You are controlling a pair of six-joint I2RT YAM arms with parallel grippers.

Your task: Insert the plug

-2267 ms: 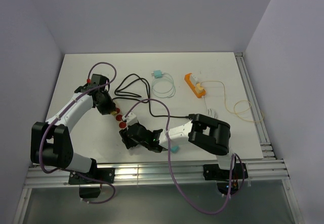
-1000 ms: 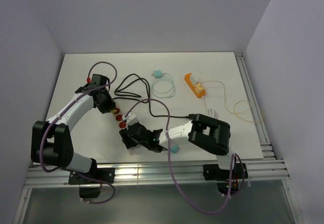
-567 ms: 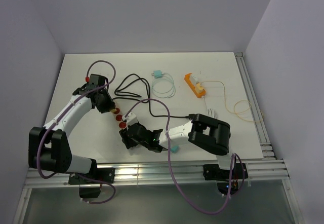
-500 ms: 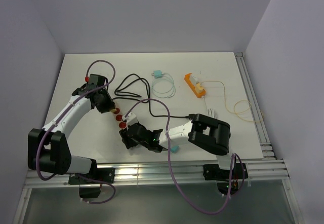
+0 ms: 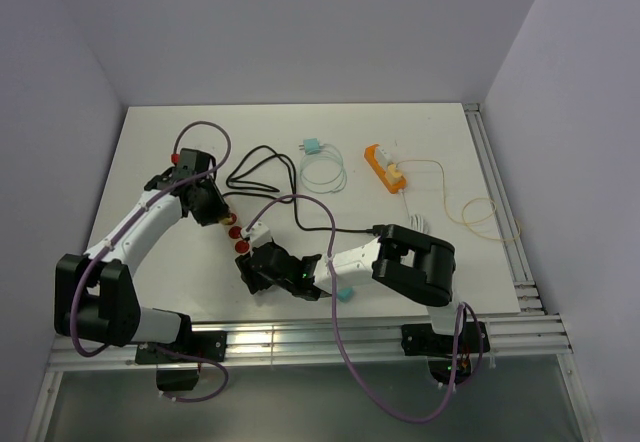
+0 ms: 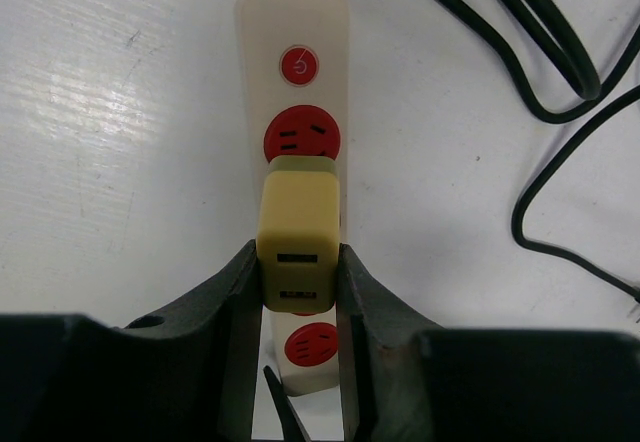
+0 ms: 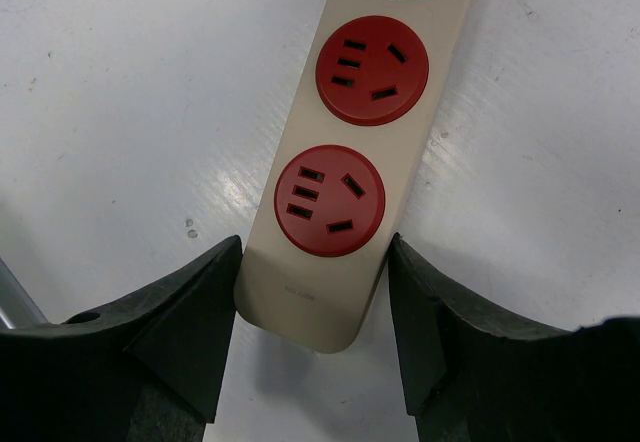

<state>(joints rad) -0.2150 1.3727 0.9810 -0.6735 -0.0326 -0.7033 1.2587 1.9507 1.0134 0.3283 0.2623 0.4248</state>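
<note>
Left claw point(image 6: 298, 267) grips plug point(image 6: 298, 217) over strip point(image 6: 290, 22), right claw point(image 7: 312, 262) clamps strip; black cable point(image 6: 545, 57) beside

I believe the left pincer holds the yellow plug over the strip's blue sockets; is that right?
Not quite: the sockets are red, not blue, as the left wrist view shows. The left pincer does hold the yellow plug over the strip.
</note>
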